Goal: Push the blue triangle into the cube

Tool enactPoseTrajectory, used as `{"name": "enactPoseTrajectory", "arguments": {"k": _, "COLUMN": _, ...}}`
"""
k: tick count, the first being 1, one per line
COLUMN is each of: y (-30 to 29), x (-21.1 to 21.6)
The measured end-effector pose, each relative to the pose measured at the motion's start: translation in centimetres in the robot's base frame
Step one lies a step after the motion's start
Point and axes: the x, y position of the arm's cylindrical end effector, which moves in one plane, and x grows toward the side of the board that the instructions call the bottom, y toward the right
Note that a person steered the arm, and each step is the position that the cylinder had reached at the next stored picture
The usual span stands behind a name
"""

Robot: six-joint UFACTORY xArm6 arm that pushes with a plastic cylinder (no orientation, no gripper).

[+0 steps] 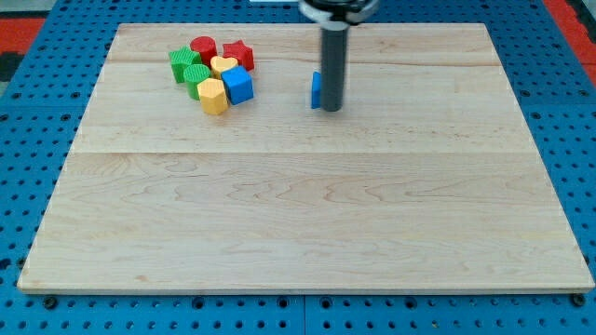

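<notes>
Blue triangle (317, 90) sat touching my tip (331, 109) on its left, well right of the blue cube (238, 86); no gripper showed.

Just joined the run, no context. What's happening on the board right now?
The arm's rod has my tip right against the blue triangle, on its right side, near the view's top centre. The blue cube sits apart to the left, on the right edge of a cluster with two green blocks, a red cylinder, a red star and two yellow blocks. The triangle has not reached the cube.

Pale, matt wooden board (307, 214) with visible grain; blue perforated surface (37, 140) beneath.
</notes>
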Motion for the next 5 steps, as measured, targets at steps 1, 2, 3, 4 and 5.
{"name": "enactPoseTrajectory", "arguments": {"k": 1, "y": 2.3, "x": -2.3}}
{"name": "enactPoseTrajectory", "arguments": {"k": 2, "y": -6.4, "x": -3.1}}
{"name": "enactPoseTrajectory", "arguments": {"k": 3, "y": -4.1, "x": -0.6}}
{"name": "enactPoseTrajectory", "arguments": {"k": 4, "y": -0.4, "x": 2.1}}
{"name": "enactPoseTrajectory", "arguments": {"k": 5, "y": -6.3, "x": -0.3}}
